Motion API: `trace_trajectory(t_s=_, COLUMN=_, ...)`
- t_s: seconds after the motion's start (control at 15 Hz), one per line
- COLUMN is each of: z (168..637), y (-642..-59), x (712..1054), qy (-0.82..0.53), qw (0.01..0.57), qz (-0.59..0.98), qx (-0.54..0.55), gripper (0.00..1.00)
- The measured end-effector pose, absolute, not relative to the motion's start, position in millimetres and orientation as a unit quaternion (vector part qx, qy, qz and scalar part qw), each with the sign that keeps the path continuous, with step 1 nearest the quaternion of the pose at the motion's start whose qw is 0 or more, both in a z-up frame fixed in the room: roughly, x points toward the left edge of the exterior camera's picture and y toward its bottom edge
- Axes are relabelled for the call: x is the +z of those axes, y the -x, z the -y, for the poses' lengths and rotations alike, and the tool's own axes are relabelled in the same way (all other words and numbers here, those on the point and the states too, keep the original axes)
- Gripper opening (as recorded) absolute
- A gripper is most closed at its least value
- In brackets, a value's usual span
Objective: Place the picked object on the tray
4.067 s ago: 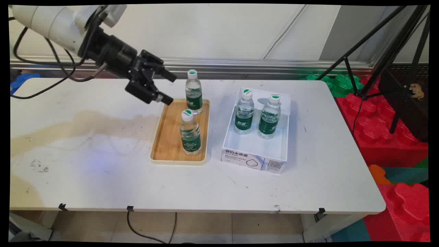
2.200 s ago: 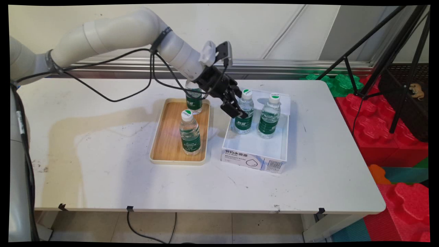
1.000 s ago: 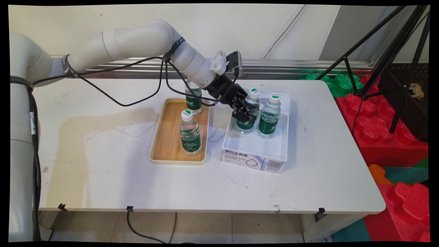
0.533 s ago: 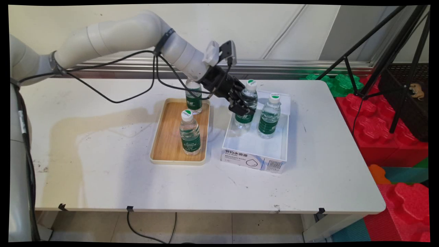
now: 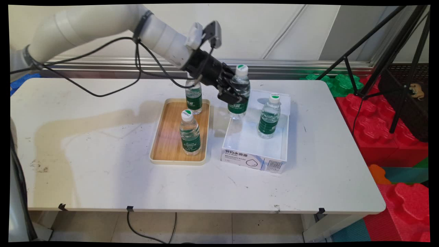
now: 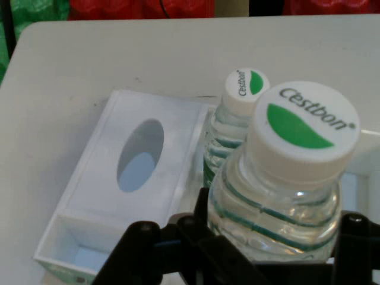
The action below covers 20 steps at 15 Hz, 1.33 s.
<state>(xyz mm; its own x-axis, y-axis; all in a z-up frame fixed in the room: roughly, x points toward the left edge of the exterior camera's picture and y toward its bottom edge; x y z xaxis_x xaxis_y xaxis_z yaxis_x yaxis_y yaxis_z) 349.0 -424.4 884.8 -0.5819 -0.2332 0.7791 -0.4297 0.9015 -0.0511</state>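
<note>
A water bottle (image 5: 238, 92) was held clamped in the gripper (image 5: 230, 95), raised above the white box (image 5: 254, 151). A second bottle (image 5: 269, 116) stood inside that box; a wooden tray (image 5: 166, 137) lay beside it.

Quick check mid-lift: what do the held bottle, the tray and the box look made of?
Held bottle: clear ribbed plastic, glossy, seemingly full of water; white cap looks plastic. Tray: likely wood or bamboo, with visible grain and a pale, possibly painted rim. Box: probably thin white cardboard, matte, with printed text and a code on its front.
</note>
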Motion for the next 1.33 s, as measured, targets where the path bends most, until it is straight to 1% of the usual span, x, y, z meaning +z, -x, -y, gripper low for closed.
trace_trajectory(t_s=0.33, z=397, y=-377, x=919, qy=-0.196, qw=0.426, qz=0.875, qx=0.122, gripper=0.0)
trace_trajectory(t_s=0.73, z=368, y=-414, x=949, qy=-0.216, qw=0.429, qz=0.868, qx=0.127, gripper=0.0)
trace_trajectory(t_s=1.07, z=343, y=-446, x=963, qy=-0.235, qw=0.417, qz=0.868, qx=0.131, gripper=0.0)
trace_trajectory(t_s=1.33, z=328, y=-469, x=967, qy=-0.246, qw=0.396, qz=0.875, qx=0.132, gripper=0.0)
